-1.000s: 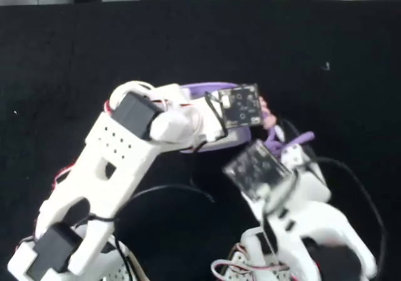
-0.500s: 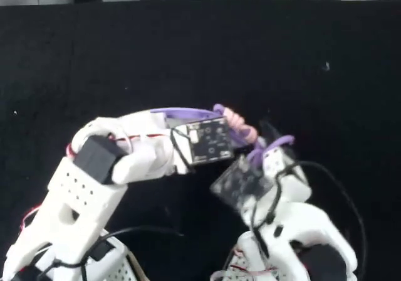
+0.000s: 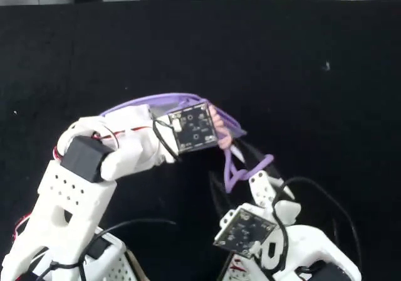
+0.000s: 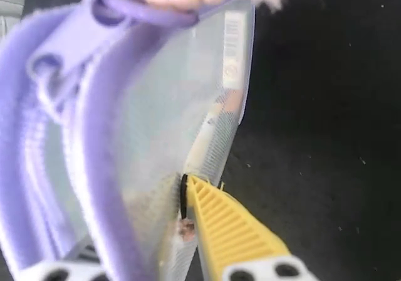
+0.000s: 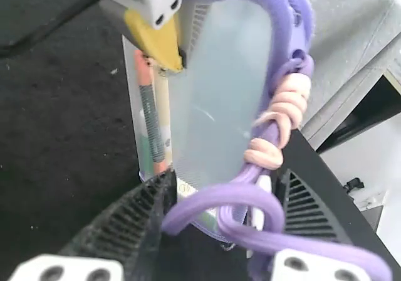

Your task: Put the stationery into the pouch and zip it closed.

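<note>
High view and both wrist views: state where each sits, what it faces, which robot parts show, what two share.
High view: above the table, looking down on left arm, right arm.
Left wrist view: on left arm, facing the pouch clamped by the left gripper.
Right wrist view: on right arm, past the right gripper at the strap.
Wrist views share the pouch.

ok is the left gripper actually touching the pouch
Touching. In the left wrist view the left gripper has its yellow jaw pressed against the clear side of the pouch; the right wrist view shows that jaw on the pouch edge too.
</note>
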